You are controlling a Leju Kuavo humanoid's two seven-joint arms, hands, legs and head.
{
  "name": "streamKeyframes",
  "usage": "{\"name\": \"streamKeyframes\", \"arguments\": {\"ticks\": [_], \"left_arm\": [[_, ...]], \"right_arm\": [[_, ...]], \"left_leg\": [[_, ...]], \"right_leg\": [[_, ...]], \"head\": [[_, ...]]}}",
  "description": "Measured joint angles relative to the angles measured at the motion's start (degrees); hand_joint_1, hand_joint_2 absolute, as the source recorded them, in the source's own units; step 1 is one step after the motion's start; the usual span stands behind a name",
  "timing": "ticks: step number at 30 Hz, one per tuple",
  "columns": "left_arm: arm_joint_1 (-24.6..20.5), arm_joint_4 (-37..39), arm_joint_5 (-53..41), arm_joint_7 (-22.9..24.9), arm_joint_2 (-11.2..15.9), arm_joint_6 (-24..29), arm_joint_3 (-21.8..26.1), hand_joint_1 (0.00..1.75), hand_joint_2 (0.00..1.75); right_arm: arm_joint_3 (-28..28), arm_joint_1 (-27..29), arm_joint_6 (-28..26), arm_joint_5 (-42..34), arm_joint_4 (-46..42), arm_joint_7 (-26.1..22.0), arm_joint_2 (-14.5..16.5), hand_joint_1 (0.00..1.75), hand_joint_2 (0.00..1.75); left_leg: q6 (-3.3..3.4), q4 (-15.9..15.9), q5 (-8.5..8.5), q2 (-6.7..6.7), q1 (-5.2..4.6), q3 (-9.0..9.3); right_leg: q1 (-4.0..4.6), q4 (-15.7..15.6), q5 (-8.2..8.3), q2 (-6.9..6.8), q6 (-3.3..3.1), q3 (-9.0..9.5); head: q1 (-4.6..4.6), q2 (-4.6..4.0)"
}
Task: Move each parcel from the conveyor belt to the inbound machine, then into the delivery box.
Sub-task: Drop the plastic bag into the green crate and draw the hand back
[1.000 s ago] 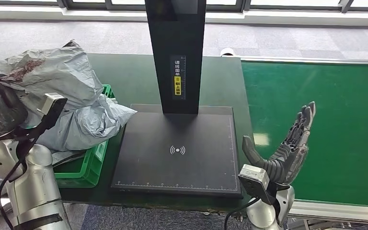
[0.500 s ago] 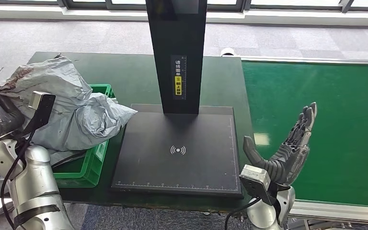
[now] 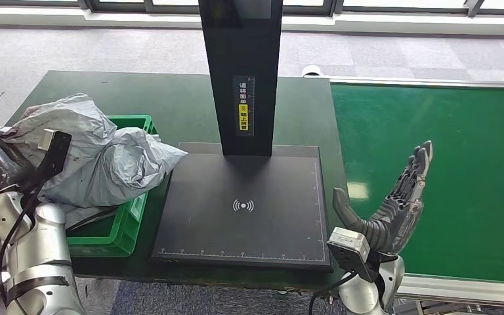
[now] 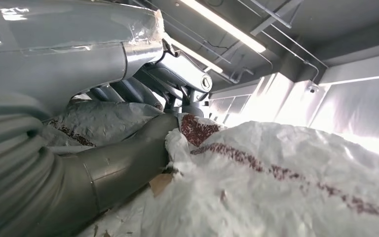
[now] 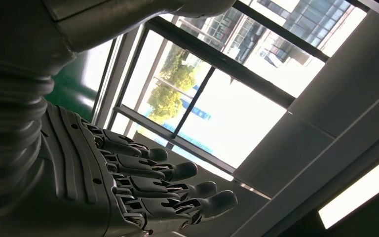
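The left hand (image 4: 128,158) is gripping a crumpled grey parcel (image 3: 98,157) that is lying over the green crate (image 3: 121,226) at the worktop's (image 3: 177,98) left end, beside the black scanner plate (image 3: 243,203), while the right hand (image 3: 394,203) is hovering wide, holding nothing, at the conveyor belt's (image 3: 459,164) edge.

this looks like a parcel-handling test area inside an office-type building. a green conveyor belt (image 3: 433,177) runs beside a dark green table (image 3: 177,105) that carries a black scanning machine (image 3: 243,203) with a ruler-marked plate and an upright post, plus a green crate (image 3: 115,233) holding grey mailer bags (image 3: 105,157). grey carpet tiles (image 3: 72,49), big windows (image 5: 212,98) and strip ceiling lights (image 4: 222,24) surround it.
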Motion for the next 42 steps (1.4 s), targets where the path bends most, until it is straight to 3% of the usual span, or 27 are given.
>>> {"name": "streamKeyframes", "arguments": {"ticks": [10,13,14,17,29,31,37,42], "left_arm": [[-0.15,2.52,-0.88,1.46,1.21,0.03,0.02,1.75,1.75],[-0.29,3.59,-1.65,2.92,2.02,0.03,0.16,0.44,1.75],[-0.39,4.08,-1.71,3.08,2.42,0.03,0.34,0.00,1.31],[-0.74,5.33,-1.71,3.03,3.42,0.03,1.25,0.00,0.00],[-1.04,6.14,-1.02,0.23,4.06,0.07,4.75,0.00,0.00],[-1.24,4.88,1.45,-4.57,3.53,0.09,6.26,0.00,0.00],[-5.06,-1.18,12.71,-28.41,-1.04,0.15,17.70,0.00,0.00],[-5.94,-6.25,17.95,-31.52,-4.67,0.15,21.37,0.00,0.00]], "right_arm": [[0.17,0.02,0.32,-0.01,0.00,0.09,-0.13,0.00,1.75],[0.45,-0.01,0.86,0.08,0.00,0.19,-0.13,0.00,1.75],[0.53,-0.05,0.94,0.13,0.00,0.21,-0.13,0.00,1.75],[0.66,-0.31,1.00,0.22,0.03,0.32,-0.13,0.00,1.75],[1.02,-1.66,0.98,0.33,0.64,0.33,-0.13,0.00,1.75],[1.13,-1.91,0.99,0.31,0.81,0.34,-0.13,0.00,1.75],[1.63,-2.86,1.03,-0.23,2.12,0.31,-0.13,0.00,1.75],[1.67,-2.99,0.87,-0.52,3.03,0.02,-0.13,0.00,1.75]], "left_leg": [[0.00,0.00,0.00,0.00,-0.01,-0.01],[0.00,0.00,0.00,0.00,0.00,-0.02],[0.00,0.00,0.00,0.00,0.00,-0.02],[0.00,-0.01,0.00,0.00,0.01,-0.02],[0.00,0.00,0.00,-0.02,0.00,-0.05],[0.00,0.00,0.00,-0.01,0.01,-0.05],[0.00,0.00,0.00,-0.02,0.01,-0.06],[0.00,0.00,0.00,-0.03,0.01,-0.06]], "right_leg": [[-0.01,0.00,0.00,0.00,0.00,0.00],[0.00,0.00,0.00,0.00,0.00,0.00],[0.01,0.00,0.00,0.00,0.00,0.00],[0.01,0.00,-0.01,0.00,-0.01,0.00],[-0.01,0.00,-0.01,-0.02,0.00,0.00],[0.01,0.00,-0.01,-0.01,-0.01,-0.02],[0.00,0.00,-0.01,-0.02,-0.01,-0.03],[0.01,0.00,-0.01,-0.03,-0.01,-0.04]], "head": [[0.01,0.00],[0.01,-0.01],[0.01,-0.01],[0.01,0.00],[0.00,-0.01],[0.01,-0.02],[0.01,0.00],[0.00,0.00]]}}
